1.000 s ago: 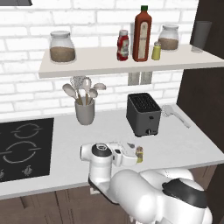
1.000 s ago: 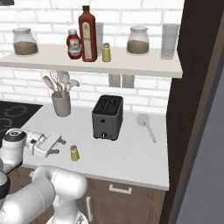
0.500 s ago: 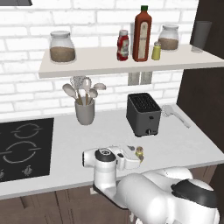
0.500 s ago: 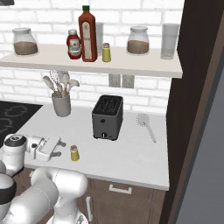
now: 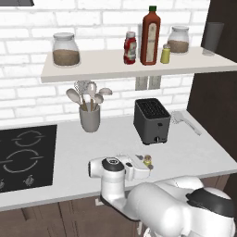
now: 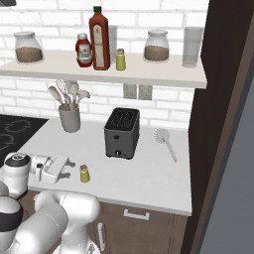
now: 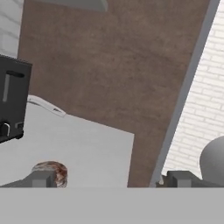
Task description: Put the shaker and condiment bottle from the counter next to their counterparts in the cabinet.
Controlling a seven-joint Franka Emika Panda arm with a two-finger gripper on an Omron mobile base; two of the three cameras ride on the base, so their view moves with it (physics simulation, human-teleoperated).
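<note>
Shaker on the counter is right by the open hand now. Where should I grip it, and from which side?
Grip the shaker around its yellow body below the cap, coming in level from the hand side. It stands upright and small, with bare counter around it.

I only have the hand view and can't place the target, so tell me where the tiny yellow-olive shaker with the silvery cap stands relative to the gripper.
Observer: In the right base view the tiny yellow-olive shaker stands upright on the pale grey counter. It is just ahead of the open gripper and not touching it.
Operator: Report the shelf too.
Observer: The squat red bottle with a white cap stands on the white shelf, beside the tall dark-red sauce bottle. A second yellow-olive shaker stands on the tall bottle's other side.
</note>
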